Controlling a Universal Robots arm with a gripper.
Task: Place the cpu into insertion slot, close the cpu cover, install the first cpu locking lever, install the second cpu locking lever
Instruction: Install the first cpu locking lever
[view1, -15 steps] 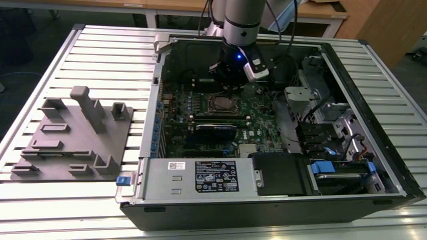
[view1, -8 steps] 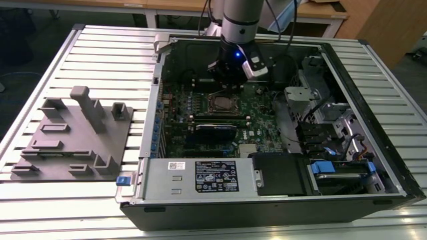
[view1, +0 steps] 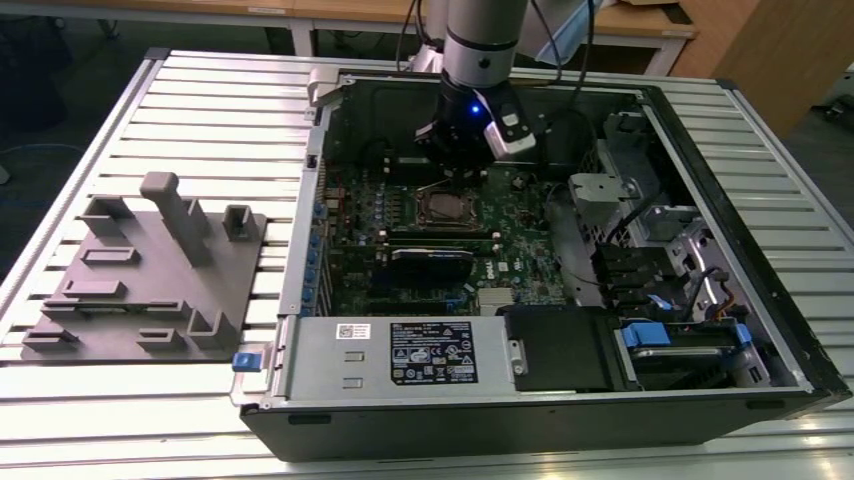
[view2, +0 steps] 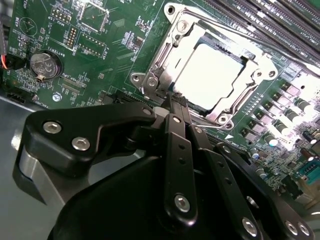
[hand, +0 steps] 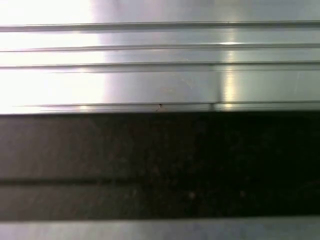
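The gripper (view2: 174, 100) is looming closest — its fingers (view2: 176, 145) are pressing together, tips just beside the cpu cover (view2: 167, 50)'s corner. The cpu (view2: 210, 75) is sitting within that frame.

I'm counting as I hang here: one cpu (view2: 212, 75), one cpu cover (view2: 167, 50), one coin battery (view2: 44, 65), one computer case (view1: 534, 425), one power supply box (view1: 400, 352), one grey fixture tray (view1: 147, 275) on the desk (view1: 200, 100).

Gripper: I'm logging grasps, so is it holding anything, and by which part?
Nothing visibly held: the gripper is shut, its tips at the edge of the cpu cover, with the cpu seated underneath.
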